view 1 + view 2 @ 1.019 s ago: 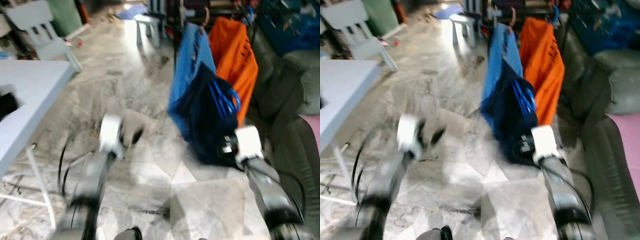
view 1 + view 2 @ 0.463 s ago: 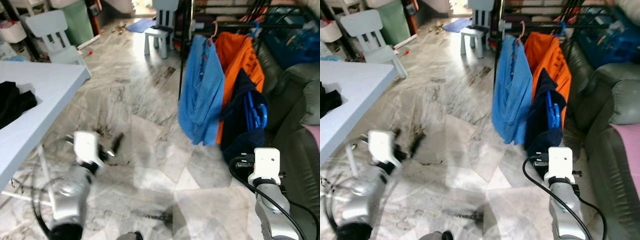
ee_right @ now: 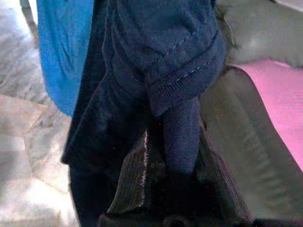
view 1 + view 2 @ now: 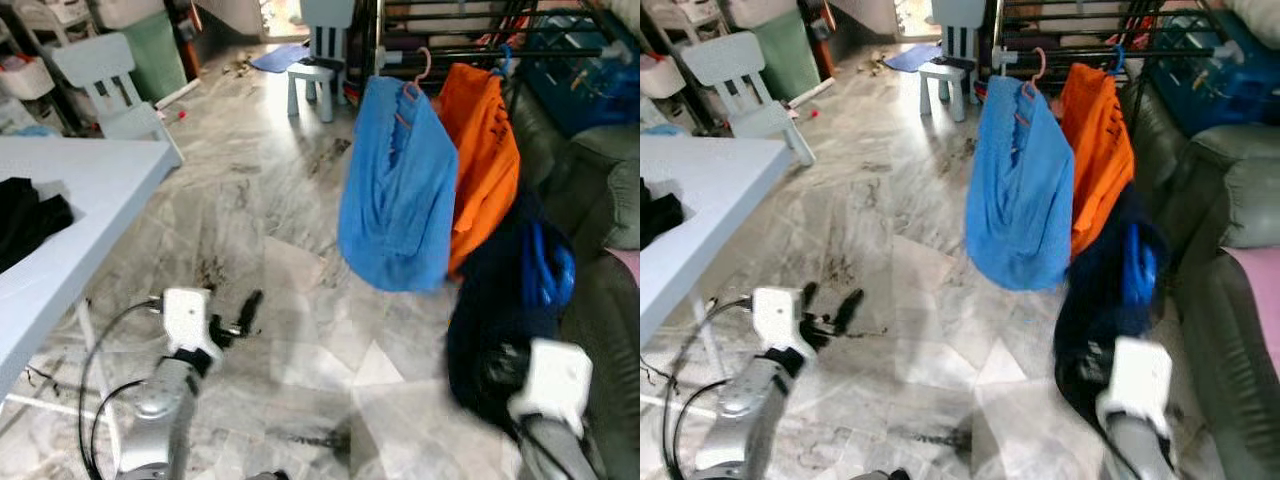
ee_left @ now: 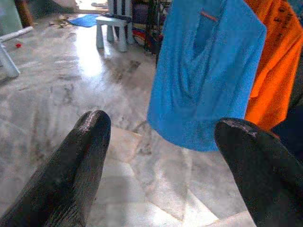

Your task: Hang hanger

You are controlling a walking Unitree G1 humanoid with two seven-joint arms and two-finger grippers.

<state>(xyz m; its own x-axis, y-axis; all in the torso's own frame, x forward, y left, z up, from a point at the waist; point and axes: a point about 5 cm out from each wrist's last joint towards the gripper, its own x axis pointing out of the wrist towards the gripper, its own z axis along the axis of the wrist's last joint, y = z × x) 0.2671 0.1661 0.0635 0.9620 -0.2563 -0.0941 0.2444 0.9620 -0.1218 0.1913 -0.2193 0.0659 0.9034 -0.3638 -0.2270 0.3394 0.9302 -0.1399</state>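
Note:
A navy garment (image 4: 497, 322) on a blue hanger (image 4: 547, 274) hangs low in front of the sofa, blurred by motion. My right gripper (image 3: 176, 142) is shut on a fold of this navy cloth, and its white wrist (image 4: 548, 374) shows just below the garment. Behind it, a black rack rail (image 4: 470, 50) carries a blue shirt (image 4: 395, 190) on a pink hanger (image 4: 415, 72) and an orange shirt (image 4: 485, 160). My left gripper (image 4: 238, 318) is held low over the floor, open and empty, pointing toward the blue shirt (image 5: 203, 75).
A white table (image 4: 75, 195) with a black garment (image 4: 25, 215) stands at the left. A pale chair (image 4: 105, 80) and a small stool (image 4: 318, 70) are farther back. A green sofa (image 4: 600, 160) with a pink cushion (image 4: 627, 262) lines the right side. The floor is marble.
The navy garment on the blue hanger has dropped lower and to the right with my right gripper, away from the orange shirt. The left gripper has shifted slightly right.

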